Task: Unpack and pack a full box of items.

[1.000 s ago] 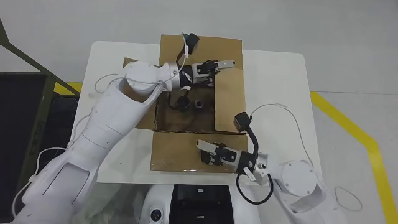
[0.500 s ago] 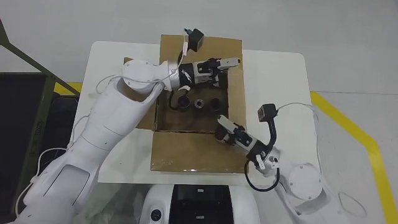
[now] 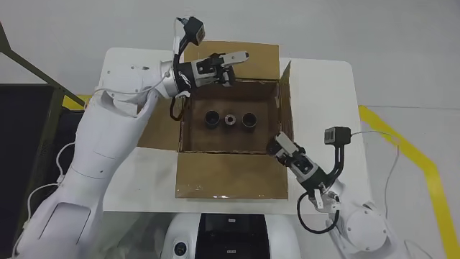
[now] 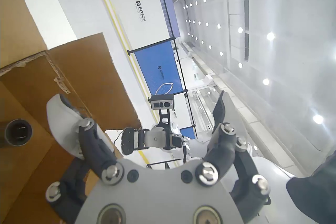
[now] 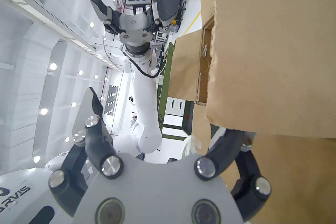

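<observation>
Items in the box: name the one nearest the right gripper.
The end item on the right gripper side of the row. The middle item and other end item sit farther from it.

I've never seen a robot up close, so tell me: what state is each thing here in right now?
box: open, three flaps spread, the right one upright.
three round items: upright in a row inside the box.
left gripper: open, empty, over the far flap.
right gripper: open, at the right flap's near end.

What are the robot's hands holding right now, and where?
Nothing: left gripper and right gripper both have open jaws beside flaps of the box.
</observation>
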Tool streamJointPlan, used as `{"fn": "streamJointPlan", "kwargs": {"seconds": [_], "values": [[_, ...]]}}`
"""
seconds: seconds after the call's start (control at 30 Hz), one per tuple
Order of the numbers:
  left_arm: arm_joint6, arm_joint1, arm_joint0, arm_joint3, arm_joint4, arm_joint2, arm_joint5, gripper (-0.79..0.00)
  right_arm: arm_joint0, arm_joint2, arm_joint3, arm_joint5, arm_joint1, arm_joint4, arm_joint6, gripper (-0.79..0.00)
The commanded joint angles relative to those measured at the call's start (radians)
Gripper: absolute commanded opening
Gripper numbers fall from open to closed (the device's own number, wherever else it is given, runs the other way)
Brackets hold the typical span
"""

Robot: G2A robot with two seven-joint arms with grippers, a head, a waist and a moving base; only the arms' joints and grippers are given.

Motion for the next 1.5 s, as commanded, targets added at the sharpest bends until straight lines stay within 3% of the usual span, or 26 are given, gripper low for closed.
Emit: {"fn": "streamJointPlan", "kwargs": {"seconds": [0.0,0.33,0.73,0.97,1.1,1.47], "values": [[-0.007,0.009,0.025,-0.020,0.014,-0.041,0.002,0.000,-0.007,0.015,-0.001,-0.023,0.000,-0.005,-0.029,0.000],[-0.030,0.047,0.145,-0.096,0.051,-0.234,0.013,0.000,0.003,0.067,0.071,-0.061,-0.007,-0.018,-0.179,0.000],[-0.119,0.079,0.230,-0.064,0.012,-0.422,-0.007,0.000,0.056,0.059,0.156,0.010,-0.019,-0.029,-0.254,0.000],[-0.252,0.099,0.193,0.042,0.002,-0.482,-0.026,0.000,0.099,0.036,0.200,0.039,-0.027,-0.027,-0.278,0.000],[-0.269,0.108,0.149,0.123,-0.006,-0.499,-0.027,0.000,0.127,0.028,0.222,0.055,-0.032,-0.029,-0.287,0.000],[-0.362,0.128,-0.011,0.365,0.012,-0.465,-0.031,0.000,0.191,-0.005,0.273,0.113,-0.044,-0.099,-0.336,0.000]]}}
